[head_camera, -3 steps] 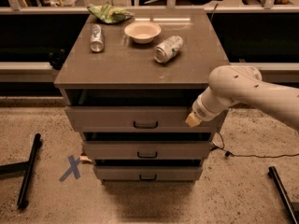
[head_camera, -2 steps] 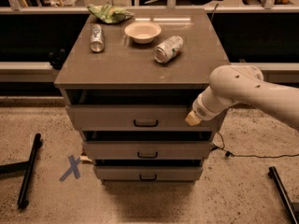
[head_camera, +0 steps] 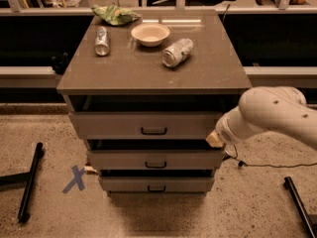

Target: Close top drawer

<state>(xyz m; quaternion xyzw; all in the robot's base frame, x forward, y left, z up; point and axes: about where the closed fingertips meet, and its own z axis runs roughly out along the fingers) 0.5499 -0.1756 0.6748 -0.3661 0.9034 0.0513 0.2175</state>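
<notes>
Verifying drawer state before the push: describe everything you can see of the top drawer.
The top drawer is the uppermost of three, with a wide flat grey-beige front that looks like wood and a small dark handle at centre. It looks partly pulled out, level, with a dark gap under the countertop. The end effector sits at its lower right corner, apparently against the front.

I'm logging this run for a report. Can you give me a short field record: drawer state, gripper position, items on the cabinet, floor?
top drawer: pulled out slightly, dark gap under the countertop, not yet closed
gripper: at the right end of the top drawer's front
countertop: bowl, left can upright and right can lying on its side, green bag at the back
floor: blue tape cross on the left, black cable on the right
</notes>
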